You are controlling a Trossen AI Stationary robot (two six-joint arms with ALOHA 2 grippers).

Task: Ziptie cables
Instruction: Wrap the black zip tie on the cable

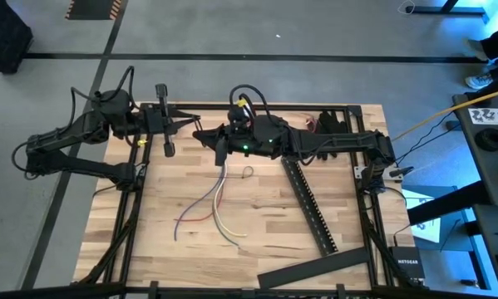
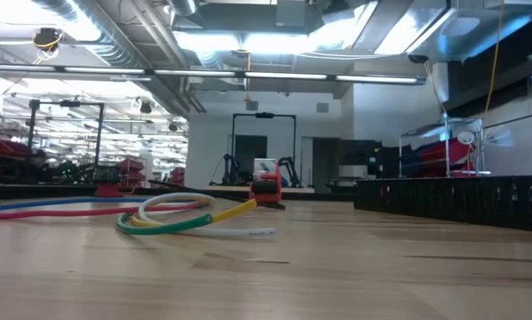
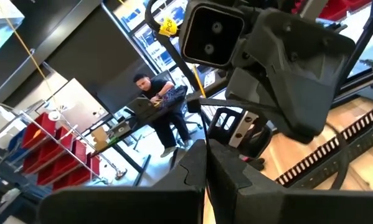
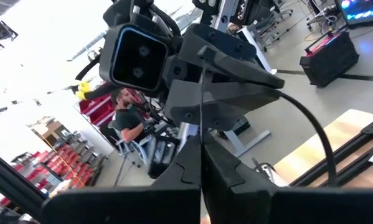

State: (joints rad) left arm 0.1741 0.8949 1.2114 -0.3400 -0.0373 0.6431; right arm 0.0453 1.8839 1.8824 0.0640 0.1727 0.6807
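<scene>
Coloured cables [image 1: 219,203] on table, apart frm jaws.

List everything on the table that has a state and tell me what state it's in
cables: loose on the table, spread out, not tied, ungripped.
left gripper: shut on a thin black zip tie, raised at the table's far left edge.
right gripper: shut on the same zip tie, above the cables' far ends.
black slotted bar: lying flat, diagonal, right of the cables.
</scene>
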